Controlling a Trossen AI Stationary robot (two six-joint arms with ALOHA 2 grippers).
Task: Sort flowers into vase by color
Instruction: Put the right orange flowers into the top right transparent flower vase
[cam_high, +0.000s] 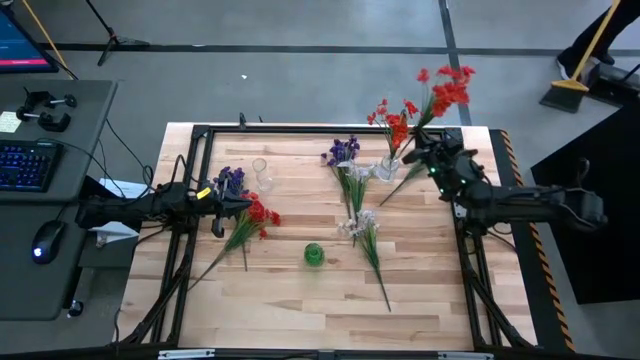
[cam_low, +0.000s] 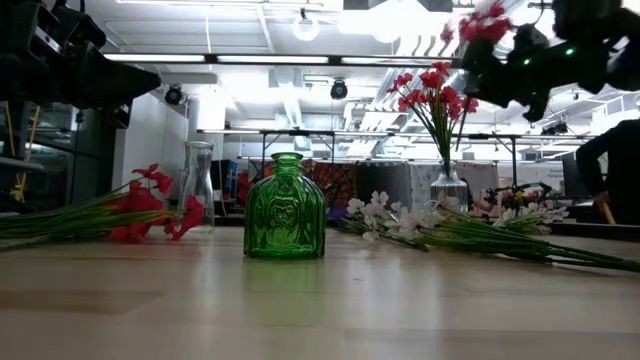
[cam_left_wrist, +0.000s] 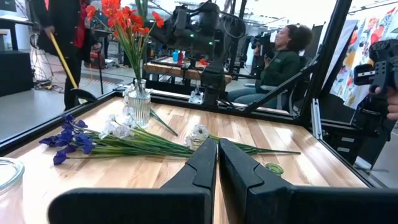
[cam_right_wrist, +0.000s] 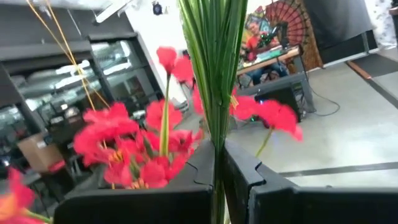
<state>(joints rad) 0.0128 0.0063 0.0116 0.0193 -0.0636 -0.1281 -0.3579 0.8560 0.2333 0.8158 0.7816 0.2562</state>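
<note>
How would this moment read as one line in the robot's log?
right gripper: shut on red flower spray, raised near clear vase | left gripper: shut, waiting at left edge

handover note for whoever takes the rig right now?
Right gripper: shut on a red spray, held up at the table's far right corner.
Left gripper: shut, empty, at the left edge.
Done: one red spray in the clear vase.
Left: red spray and purple spray lying at left; purple spray and two white sprays mid-table. Green vase and clear vase empty.
</note>
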